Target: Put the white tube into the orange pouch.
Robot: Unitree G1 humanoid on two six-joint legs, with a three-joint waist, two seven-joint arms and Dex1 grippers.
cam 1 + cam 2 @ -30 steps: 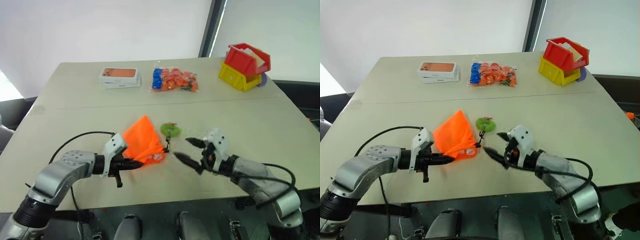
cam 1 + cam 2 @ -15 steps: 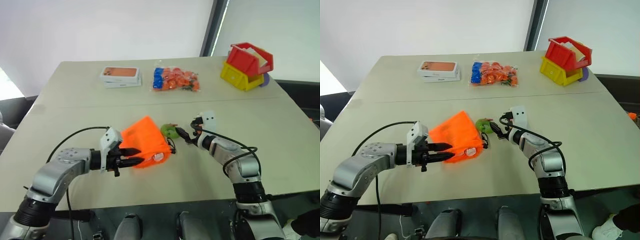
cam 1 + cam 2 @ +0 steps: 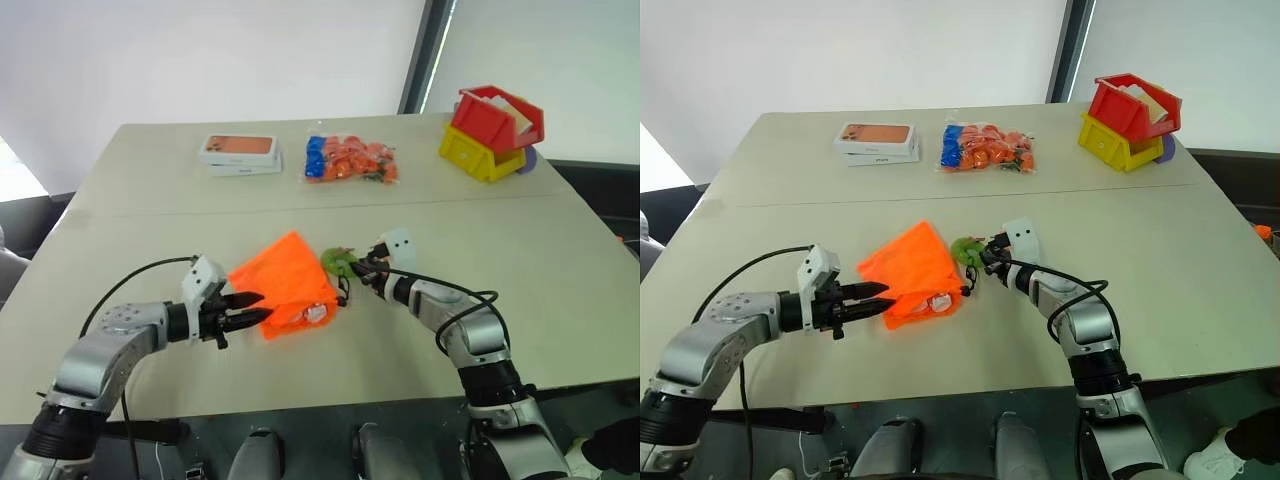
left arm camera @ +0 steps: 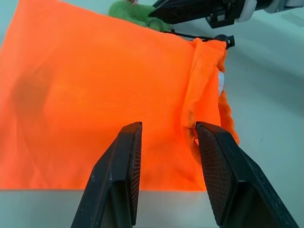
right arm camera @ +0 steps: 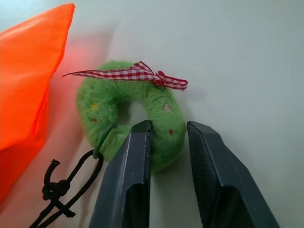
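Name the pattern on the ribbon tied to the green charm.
Red and white gingham check on the ribbon, clearest in the right wrist view.

A pale table point(image 3: 1200, 260) spans the frame. Near its centre lies the orange pouch point(image 3: 908, 272), with a bit of white, the white tube point(image 3: 937, 299), showing at its lower right edge. The left gripper point(image 3: 878, 298) reaches in from the lower left, its black fingers parted, tips at the pouch's left edge. The right gripper point(image 3: 985, 258) comes from the lower right and meets the green round charm point(image 3: 964, 248) just right of the pouch. Along the upper part stand two stacked white phone boxes point(image 3: 878, 143), a clear bag of orange and blue pieces point(image 3: 985, 148), and at upper right a red bin point(image 3: 1130, 105) atop a yellow bin point(image 3: 1116, 143).
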